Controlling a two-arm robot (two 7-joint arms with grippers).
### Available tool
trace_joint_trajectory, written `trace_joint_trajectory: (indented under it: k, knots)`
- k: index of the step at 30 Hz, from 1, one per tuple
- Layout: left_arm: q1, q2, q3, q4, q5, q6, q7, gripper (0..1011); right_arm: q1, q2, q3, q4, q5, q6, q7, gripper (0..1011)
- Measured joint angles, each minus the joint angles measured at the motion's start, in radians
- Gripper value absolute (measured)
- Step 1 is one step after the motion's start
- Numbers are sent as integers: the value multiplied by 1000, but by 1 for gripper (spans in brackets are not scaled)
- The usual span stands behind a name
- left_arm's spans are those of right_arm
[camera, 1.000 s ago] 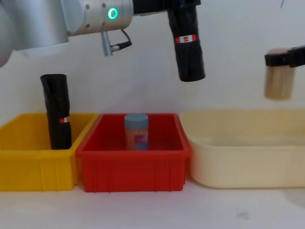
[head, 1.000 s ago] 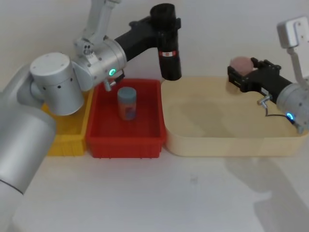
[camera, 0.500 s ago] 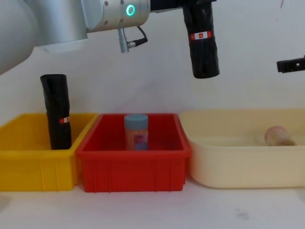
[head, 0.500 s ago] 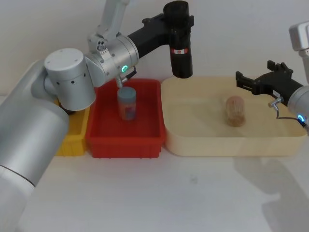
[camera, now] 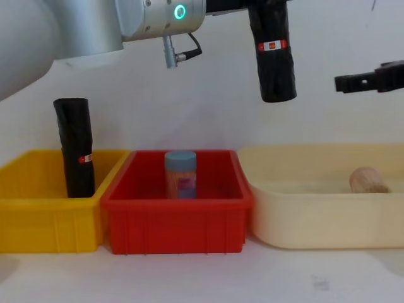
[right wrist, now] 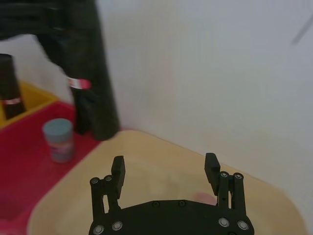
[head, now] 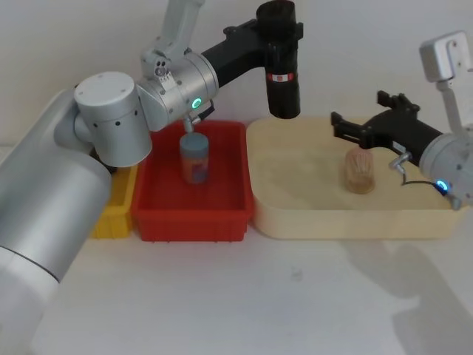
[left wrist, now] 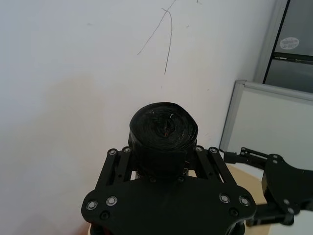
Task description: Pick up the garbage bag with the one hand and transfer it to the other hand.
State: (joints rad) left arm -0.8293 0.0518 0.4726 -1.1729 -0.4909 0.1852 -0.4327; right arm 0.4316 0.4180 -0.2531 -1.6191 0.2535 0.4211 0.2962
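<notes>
The bag [camera: 273, 63], red-and-white label [camera: 271, 45] unreadable, hangs clamped in the left gripper [head: 273, 33] above where red bin [camera: 177, 197] meets beige tray [camera: 315, 221]. The right gripper [right wrist: 164, 166] gapes empty over the tray, where a jar [camera: 369, 180] lies. The red bin holds a blue-capped jar [camera: 180, 173]; the yellow bin [camera: 44, 221] another roll [camera: 74, 145].

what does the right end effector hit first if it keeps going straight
Probably the garbage bag hanging from the left end effector; the right wrist view shows it off-centre, so it could miss.

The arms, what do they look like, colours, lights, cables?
Both arms are silver-grey with round joints. The left arm has a glowing green ring; the left hand is black and long-fingered. The right arm has a blue ring and a black cable; the right hand is black and slim-fingered.
</notes>
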Motion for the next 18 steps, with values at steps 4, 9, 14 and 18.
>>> trace_joint_trajectory:
  k: [4, 9, 14, 18]
  knots:
    - [-2, -2, 1, 2, 0, 0, -1, 498, 10, -6, -19, 11, 9, -29, 35, 1001]
    - [-3, -3, 2, 4, 0, -1, -1, 498, 22, -17, -31, 29, 21, -54, 58, 1001]
    - [-4, -3, 2, 5, 0, -1, -1, 498, 37, -33, -40, 55, 34, -76, 71, 1001]
    - [-4, -4, 3, 6, 0, -2, -1, 498, 48, -41, -43, 71, 41, -86, 75, 1001]
